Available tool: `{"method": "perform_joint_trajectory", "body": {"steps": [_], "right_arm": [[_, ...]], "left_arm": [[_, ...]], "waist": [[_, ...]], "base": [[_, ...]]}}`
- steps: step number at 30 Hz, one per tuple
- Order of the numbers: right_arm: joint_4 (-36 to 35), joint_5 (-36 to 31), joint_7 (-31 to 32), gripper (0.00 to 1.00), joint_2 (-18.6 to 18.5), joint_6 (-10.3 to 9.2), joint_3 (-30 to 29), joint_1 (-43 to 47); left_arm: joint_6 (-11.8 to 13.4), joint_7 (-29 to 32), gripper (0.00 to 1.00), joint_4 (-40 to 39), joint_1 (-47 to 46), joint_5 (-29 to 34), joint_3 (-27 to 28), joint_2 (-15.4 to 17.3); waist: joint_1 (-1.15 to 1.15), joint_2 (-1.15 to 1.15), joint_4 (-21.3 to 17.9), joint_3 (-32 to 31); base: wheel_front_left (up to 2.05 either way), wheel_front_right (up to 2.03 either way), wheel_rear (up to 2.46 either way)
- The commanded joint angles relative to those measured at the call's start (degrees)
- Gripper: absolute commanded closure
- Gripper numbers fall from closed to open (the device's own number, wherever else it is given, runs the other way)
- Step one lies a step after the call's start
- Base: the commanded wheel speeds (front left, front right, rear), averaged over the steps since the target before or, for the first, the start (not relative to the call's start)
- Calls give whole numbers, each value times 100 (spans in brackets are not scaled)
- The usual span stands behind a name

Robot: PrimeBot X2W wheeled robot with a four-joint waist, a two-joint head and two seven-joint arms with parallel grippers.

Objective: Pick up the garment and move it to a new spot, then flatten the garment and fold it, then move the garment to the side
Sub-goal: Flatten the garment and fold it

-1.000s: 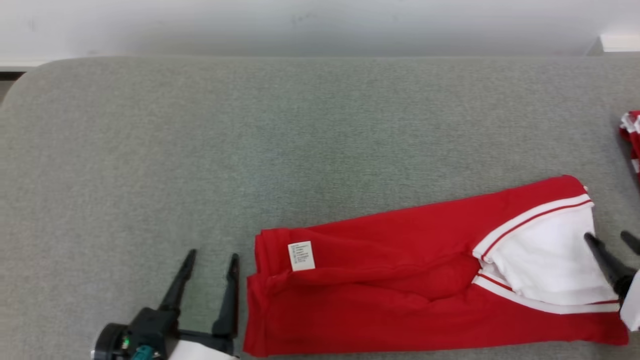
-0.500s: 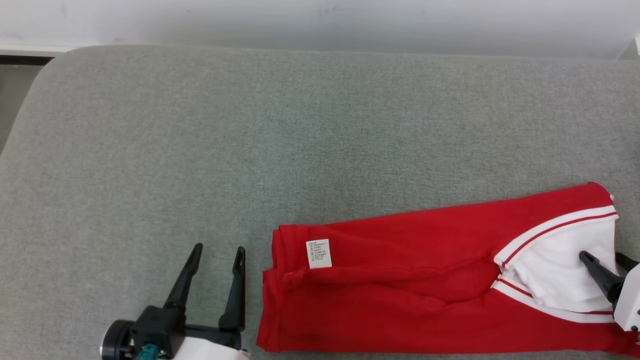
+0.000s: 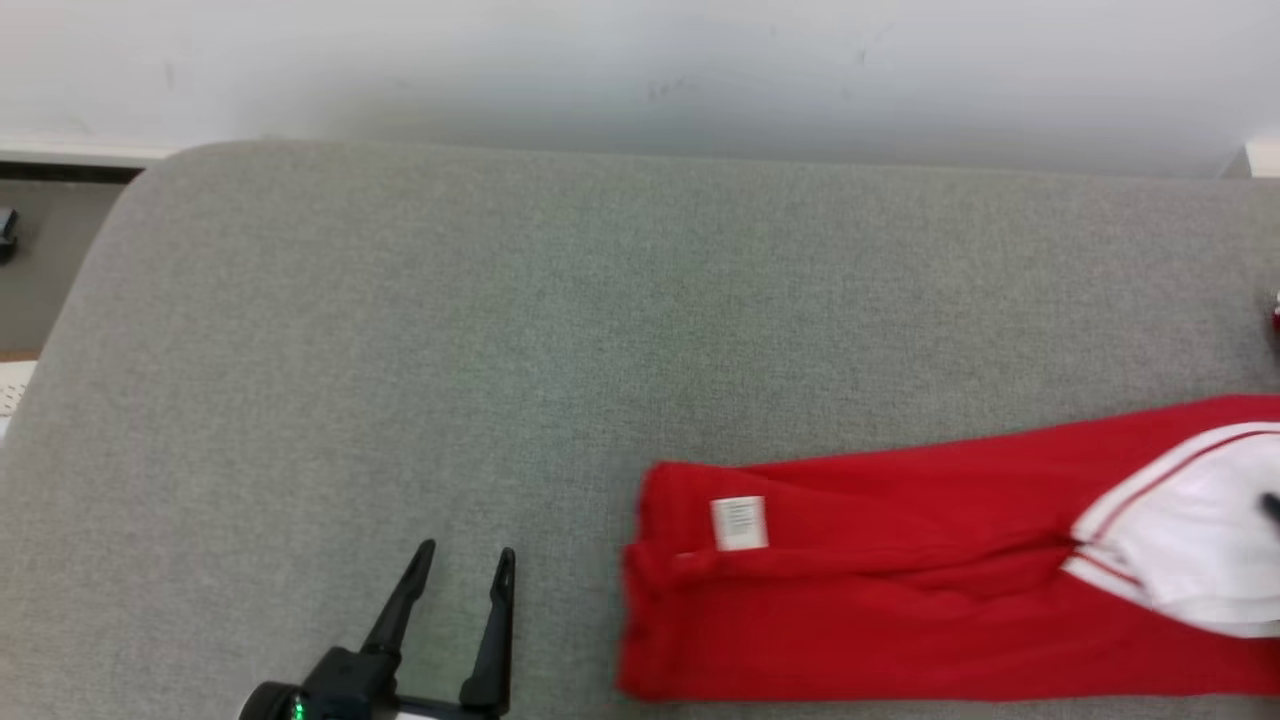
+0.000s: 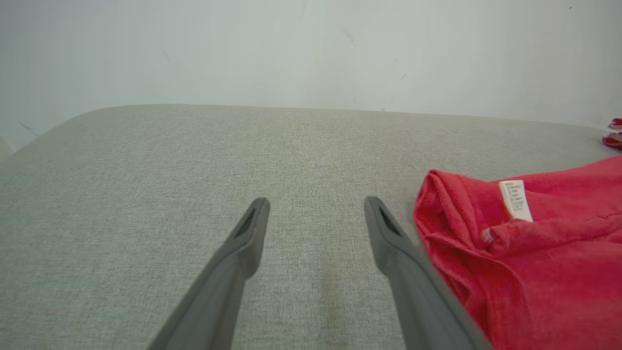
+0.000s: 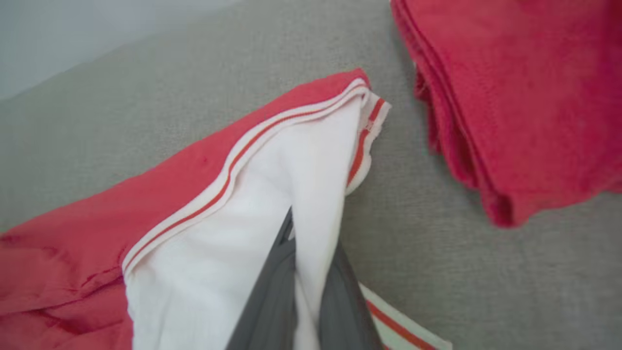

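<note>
The garment (image 3: 880, 600) is red with a white, red-striped part and a small white label, and it lies flat on the grey cushion (image 3: 500, 350) at the lower right. My left gripper (image 3: 468, 550) rests open on the cushion just left of the garment's edge, touching no cloth; the left wrist view shows its gripper (image 4: 317, 201) beside the garment (image 4: 534, 262). My right gripper (image 5: 311, 233) is shut on a fold of the garment's white part (image 5: 233, 233). In the head view a dark fingertip (image 3: 1272, 505) shows at the right edge.
A second, folded red cloth (image 5: 525, 97) lies close beside the garment's white end; a bit of that cloth (image 3: 1275, 318) peeks in at the right edge. The cushion's rounded left corner (image 3: 130, 200) drops off to the floor. A white wall runs behind.
My right gripper has shut on the white fabric. The garment has slid right, widening the gap to my left gripper. The head camera has also shifted.
</note>
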Motion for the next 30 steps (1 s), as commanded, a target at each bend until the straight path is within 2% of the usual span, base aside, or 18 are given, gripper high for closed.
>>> {"method": "perform_joint_trajectory", "body": {"steps": [1, 5, 8, 12, 15, 18, 22, 25, 26, 27, 29, 30], "right_arm": [[84, 37, -106, 100, -285, -11, -254, 35], [64, -53, -87, 100, -611, -11, -687, 47], [-227, -112, 70, 100, -821, -11, -854, 83], [-930, 22, 415, 100, -1052, -11, -729, 219], [-1352, 120, 653, 100, -1064, -10, -566, 277], [-2153, 166, 1144, 100, -810, -10, -67, 356], [-2666, 187, 1459, 100, -184, -8, 551, 381], [-2727, -17, 1535, 100, 278, -8, 1004, 355], [-2727, -17, 1535, 100, 278, -8, 1004, 355], [-2626, -177, 1508, 100, 572, -8, 1275, 303], [-2483, -354, 1460, 100, 841, -8, 1467, 271], [-2483, -354, 1460, 100, 841, -8, 1467, 271]], "left_arm": [[-45, -9, 0, 66, 97, 58, 32, -42], [-81, -9, 0, 133, 152, 64, 83, -116], [-110, -9, 0, 176, 230, 34, 115, -184], [-112, -9, 0, 221, 309, 3, 127, -243], [-130, -9, 0, 260, 325, -12, 107, -262], [-136, -9, 0, 284, 304, -58, 91, -286], [-173, -9, 0, 415, 272, -125, 24, -296], [-149, -9, 0, 479, 216, -176, -21, -298], [-149, -9, 0, 479, 216, -176, -21, -298], [-120, -9, 0, 505, 186, -206, -64, -300], [-112, -9, 0, 557, 169, -208, -124, -299], [-112, -9, 0, 557, 169, -208, -124, -299]], "waist": [[0, 0, 19, -133], [0, 0, 57, -282], [0, 0, 79, -409], [0, 0, 86, -523], [0, 0, 92, -563], [0, 0, 98, -622], [0, 0, 79, -611], [0, 0, 69, -591], [0, 0, 69, -591], [0, 0, 76, -578], [0, 0, 100, -563], [0, 0, 100, -563]], "base": [[0, 0, 0], [0, 0, 0], [0, 0, 0], [0, 0, 0], [0, 0, 0], [0, 0, 0], [0, 0, 0], [0, 0, 0], [0, 0, 0], [0, 0, 0], [0, 0, 0], [0, 0, 0]]}}
